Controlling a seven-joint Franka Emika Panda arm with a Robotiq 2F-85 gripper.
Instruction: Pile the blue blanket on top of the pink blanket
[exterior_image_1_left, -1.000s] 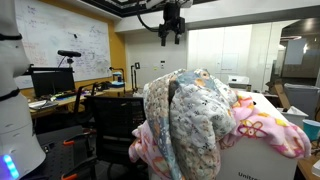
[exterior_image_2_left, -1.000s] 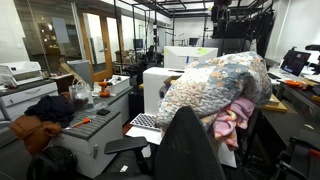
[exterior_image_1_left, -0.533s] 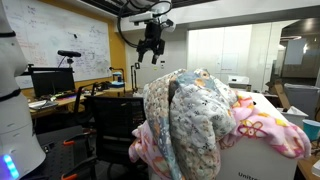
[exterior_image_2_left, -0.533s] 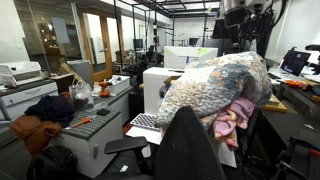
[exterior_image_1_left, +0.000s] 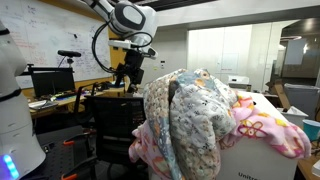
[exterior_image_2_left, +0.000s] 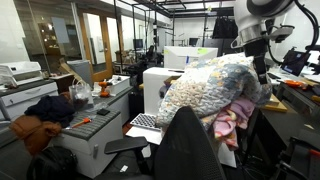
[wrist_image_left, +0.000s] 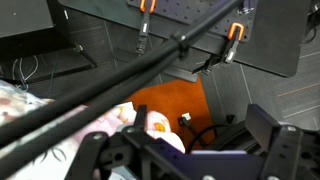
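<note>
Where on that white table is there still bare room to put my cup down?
Hardly anywhere. The blue blanket and the pink blanket under it cover most of the white table. Only a bare strip of top shows behind the pile, toward the brown box. The low grey cabinet in an exterior view is crowded with small things.

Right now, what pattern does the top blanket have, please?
The top blanket has a patchwork of floral prints, clearest in an exterior view.

Arm (exterior_image_1_left: 131, 19) bent at the elbow above, wrist angled down, gripper (exterior_image_1_left: 127, 79) hanging below, jaws apart, holding nothing
</note>
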